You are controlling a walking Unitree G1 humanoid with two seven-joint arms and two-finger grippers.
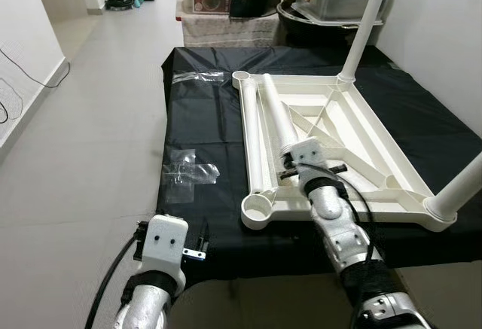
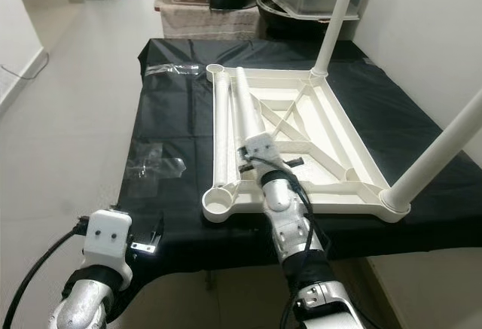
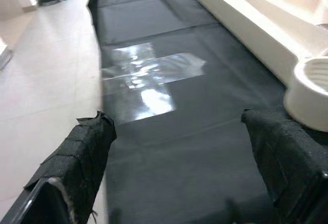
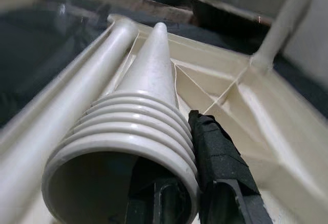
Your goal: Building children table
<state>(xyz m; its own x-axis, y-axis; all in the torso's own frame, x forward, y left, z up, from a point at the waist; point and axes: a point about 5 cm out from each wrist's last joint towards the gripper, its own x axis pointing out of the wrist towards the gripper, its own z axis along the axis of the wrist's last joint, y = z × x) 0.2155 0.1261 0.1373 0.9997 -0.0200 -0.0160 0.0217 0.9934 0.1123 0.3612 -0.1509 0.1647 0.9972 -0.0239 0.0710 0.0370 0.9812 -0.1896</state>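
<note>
My right gripper (image 4: pixel 179 193) pinches the threaded rim of a loose table leg (image 1: pixel 279 122), one finger inside: light, rigid, slick plastic.

Left tool (image 3: pixel 174 157) fingers spread over black cloth (image 3: pixel 169 106); clear plastic wrap (image 3: pixel 148 73) ahead; white tabletop socket (image 3: pixel 310 93) beside.

You get bright, even indoor light with soft shadows in both eye views. Glare flares off the plastic wrap (image 3: pixel 148 75) on the black table (image 1: pixel 218 216). Your right wrist view blurs toward its far background.
</note>
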